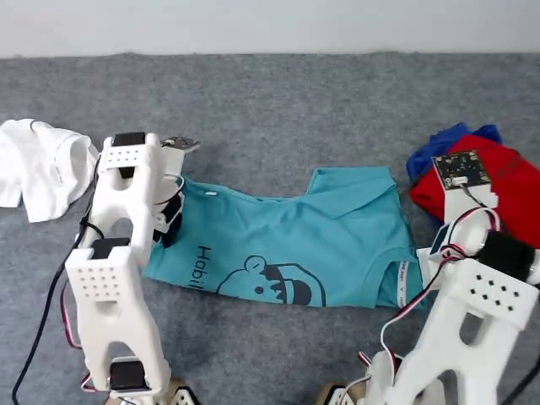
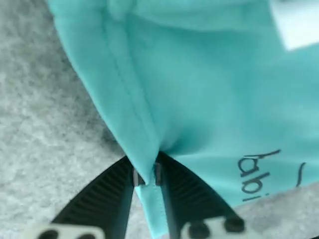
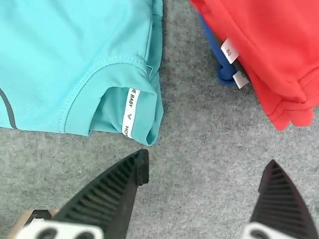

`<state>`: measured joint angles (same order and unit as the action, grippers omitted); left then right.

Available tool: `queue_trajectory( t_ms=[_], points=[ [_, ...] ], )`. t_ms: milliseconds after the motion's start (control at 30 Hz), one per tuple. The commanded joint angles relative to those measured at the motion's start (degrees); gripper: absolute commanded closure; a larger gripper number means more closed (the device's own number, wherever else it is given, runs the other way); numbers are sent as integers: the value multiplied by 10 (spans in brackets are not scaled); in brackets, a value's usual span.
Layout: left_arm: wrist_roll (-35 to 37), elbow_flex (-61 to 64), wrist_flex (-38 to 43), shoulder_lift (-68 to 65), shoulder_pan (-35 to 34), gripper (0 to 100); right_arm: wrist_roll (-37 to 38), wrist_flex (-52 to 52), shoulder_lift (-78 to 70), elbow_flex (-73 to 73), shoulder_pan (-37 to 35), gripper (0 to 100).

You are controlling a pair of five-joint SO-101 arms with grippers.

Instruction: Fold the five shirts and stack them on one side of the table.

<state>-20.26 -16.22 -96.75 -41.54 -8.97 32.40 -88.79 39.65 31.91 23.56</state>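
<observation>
Your left gripper (image 2: 147, 177) is clamped tight on a hem of the teal shirt (image 2: 209, 99). The seam is pinched between its two black fingers (image 2: 112, 191), with the grey table cover (image 2: 45, 129) just beside them. In the high view your left arm (image 1: 126, 211) stands over the end of that shirt nearest the white shirt (image 1: 42, 164), next to the dark lettering (image 1: 197, 268) printed on the cloth.

Your right gripper (image 3: 208, 164) is wide open and holds nothing. It hangs over bare table, near the corner of the teal shirt (image 3: 60, 59) where a long white label (image 3: 128, 113) shows, and it does not touch the cloth. Your right arm (image 1: 472, 295) stands at the opposite end of the shirt from the left one.

The teal shirt (image 1: 321, 228) lies across the middle of the table (image 1: 295, 101), print side up and not quite flat, with a flap of cloth doubled over near its far edge.

Off to your right, the red shirt (image 1: 506, 181) lies folded on top of the blue shirt (image 1: 439, 148), which peeks out from under it. From the right wrist you see the red shirt (image 3: 269, 45) and the blue shirt (image 3: 222, 72) just beside the teal one, each with a small white tag at its edge.

The white shirt lies crumpled at the far left side of the table, apart from the teal shirt.
</observation>
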Motion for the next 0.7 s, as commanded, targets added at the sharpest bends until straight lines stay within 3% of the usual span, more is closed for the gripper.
queue_trajectory(
  t_ms=[0,267,667],
  points=[
    [-4,-31,-33,0,-41,988,-6,-3,19,-4,5,649],
    [-5,-33,-39,35,-131,988,-7,-3,19,-3,5,649],
    [-33,34,-38,44,-134,979,-7,-4,15,-3,5,649]
  ],
)
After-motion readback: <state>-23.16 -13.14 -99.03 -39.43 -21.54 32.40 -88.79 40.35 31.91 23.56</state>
